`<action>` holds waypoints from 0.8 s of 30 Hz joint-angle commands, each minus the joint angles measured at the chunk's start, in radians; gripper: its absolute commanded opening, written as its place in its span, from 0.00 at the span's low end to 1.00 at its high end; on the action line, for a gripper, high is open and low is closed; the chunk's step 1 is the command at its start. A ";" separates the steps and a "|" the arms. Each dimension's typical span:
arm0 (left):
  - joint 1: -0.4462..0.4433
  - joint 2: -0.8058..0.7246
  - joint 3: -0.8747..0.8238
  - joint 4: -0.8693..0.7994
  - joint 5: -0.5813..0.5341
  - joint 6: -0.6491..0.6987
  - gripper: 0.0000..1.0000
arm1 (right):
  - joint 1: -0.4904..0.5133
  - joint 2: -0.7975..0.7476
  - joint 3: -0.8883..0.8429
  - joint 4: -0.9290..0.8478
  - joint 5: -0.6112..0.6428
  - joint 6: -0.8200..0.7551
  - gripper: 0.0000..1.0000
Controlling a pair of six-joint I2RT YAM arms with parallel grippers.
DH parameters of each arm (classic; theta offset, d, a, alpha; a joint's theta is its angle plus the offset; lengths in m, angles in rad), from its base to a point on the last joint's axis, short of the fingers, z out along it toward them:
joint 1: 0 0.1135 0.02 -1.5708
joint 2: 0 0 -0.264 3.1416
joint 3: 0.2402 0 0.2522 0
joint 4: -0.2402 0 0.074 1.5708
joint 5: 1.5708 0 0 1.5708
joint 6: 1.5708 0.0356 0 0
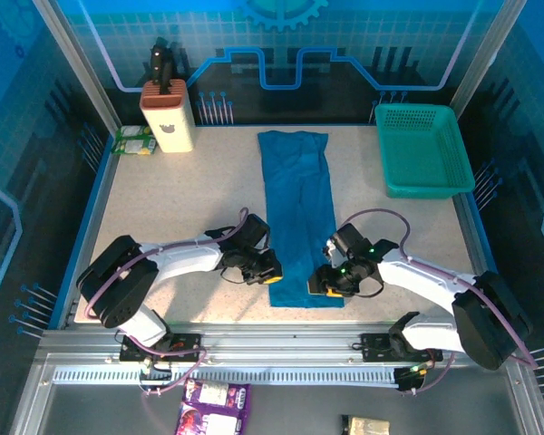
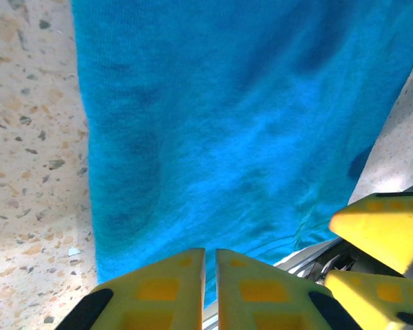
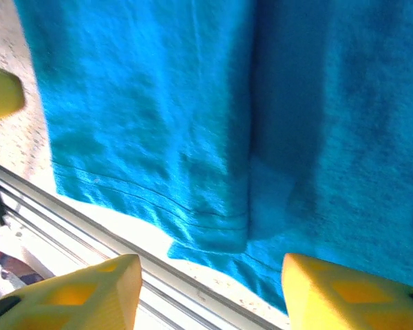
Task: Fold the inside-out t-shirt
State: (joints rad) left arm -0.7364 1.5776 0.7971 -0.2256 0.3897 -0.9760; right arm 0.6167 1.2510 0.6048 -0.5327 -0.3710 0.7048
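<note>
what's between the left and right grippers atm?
The near end of the blue t-shirt, flat on the table. Top external view shows the left gripper at its left edge, the right gripper at its right edge.

No word, number or brand is legible. The green-and-white packet (image 1: 134, 140) at the table's (image 1: 163, 217) far left corner carries print too small to read. The purple foil packet (image 1: 214, 405) below the front rail shows pale, blurred markings. The cream knife block (image 1: 169, 120) bears a small dark mark of unclear shape. The blue backdrop panel (image 1: 363, 36) carries a gear outline (image 1: 281, 11).
</note>
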 commanded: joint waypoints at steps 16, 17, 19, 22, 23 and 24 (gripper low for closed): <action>0.091 -0.150 -0.056 -0.077 -0.039 0.037 0.13 | 0.038 0.205 0.090 -0.004 -0.024 -0.103 0.36; 0.092 -0.156 -0.063 -0.075 -0.041 0.036 0.13 | 0.042 0.211 0.094 -0.003 -0.027 -0.102 0.35; 0.094 -0.167 -0.075 -0.072 -0.041 0.028 0.13 | 0.048 0.216 0.100 0.004 -0.035 -0.099 0.31; 0.097 -0.184 -0.088 -0.076 -0.045 0.025 0.13 | 0.065 0.200 0.125 -0.032 -0.018 -0.089 0.24; 0.097 -0.194 -0.093 -0.077 -0.049 0.023 0.13 | 0.071 0.188 0.137 -0.050 -0.012 -0.085 0.21; 0.100 -0.202 -0.097 -0.080 -0.051 0.023 0.13 | 0.077 0.180 0.144 -0.064 -0.007 -0.081 0.18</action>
State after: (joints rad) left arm -0.6479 1.4147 0.7162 -0.2813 0.3557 -0.9436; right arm 0.6693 1.4574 0.7082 -0.5465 -0.3752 0.6186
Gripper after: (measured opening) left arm 0.133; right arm 0.196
